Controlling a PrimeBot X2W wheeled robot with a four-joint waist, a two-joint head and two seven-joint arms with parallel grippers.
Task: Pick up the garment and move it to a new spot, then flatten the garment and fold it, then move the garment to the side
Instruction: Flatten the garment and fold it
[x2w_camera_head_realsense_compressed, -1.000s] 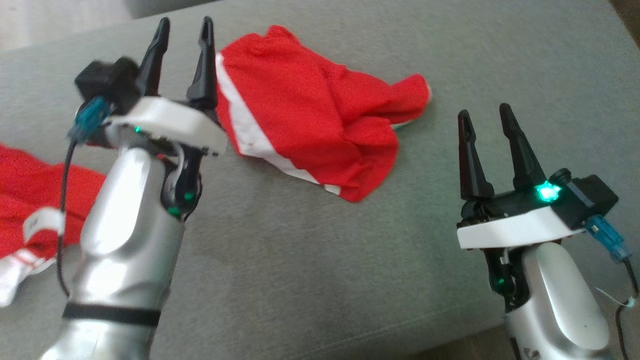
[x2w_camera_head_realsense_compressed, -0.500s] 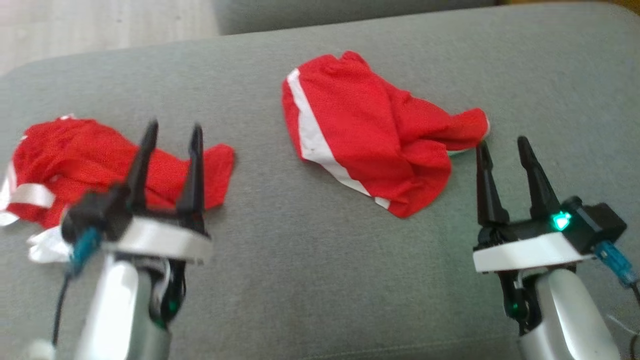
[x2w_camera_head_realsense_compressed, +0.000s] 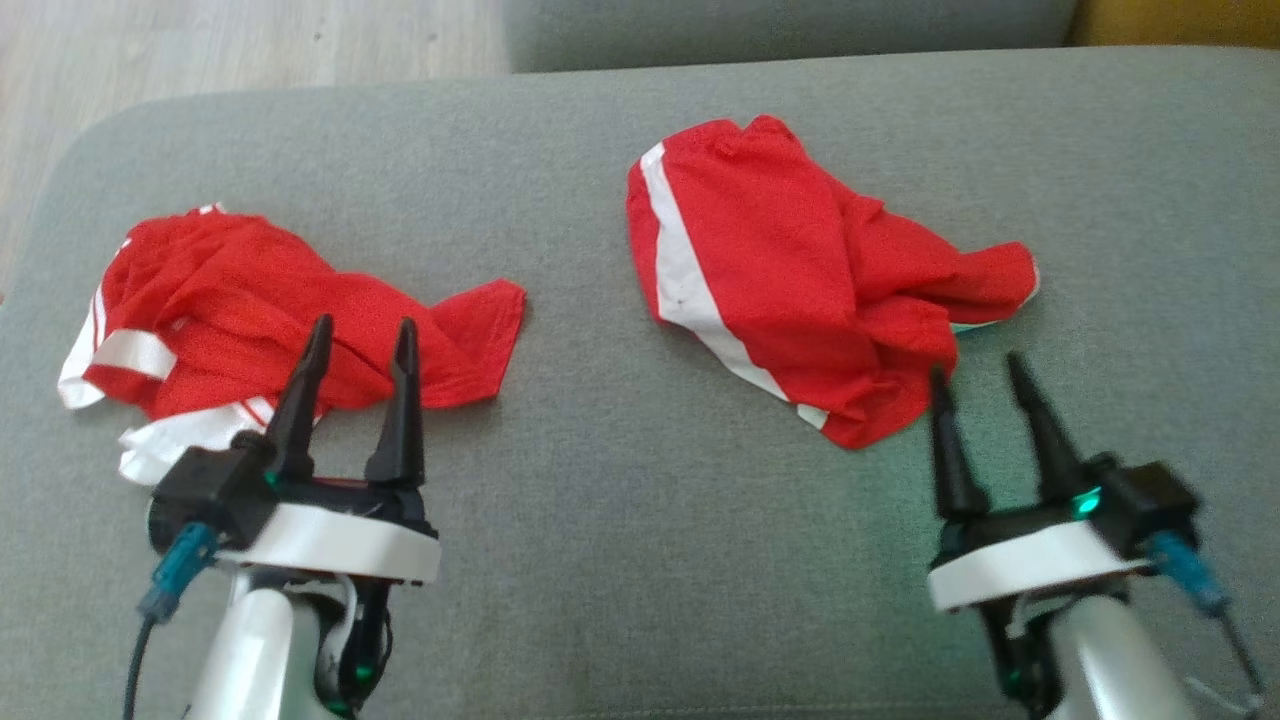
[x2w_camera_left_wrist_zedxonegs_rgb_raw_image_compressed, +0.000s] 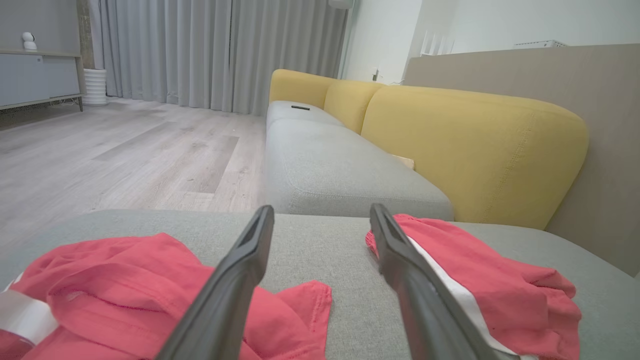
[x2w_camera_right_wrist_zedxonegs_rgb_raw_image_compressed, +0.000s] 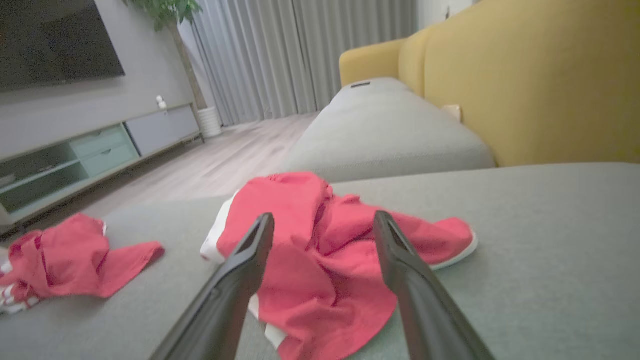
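The right end effector (x2w_camera_head_realsense_compressed: 977, 366) and left end effector (x2w_camera_head_realsense_compressed: 364, 328) hang open and empty over the grey sofa cushion (x2w_camera_head_realsense_compressed: 600, 520), which is bare between its 2 garments. The red shorts (x2w_camera_head_realsense_compressed: 800, 280) lie just ahead of the right one, long axis far-left to near-right. The crumpled red garment (x2w_camera_head_realsense_compressed: 250, 290) lies ahead of the left, by the cushion's left edge.
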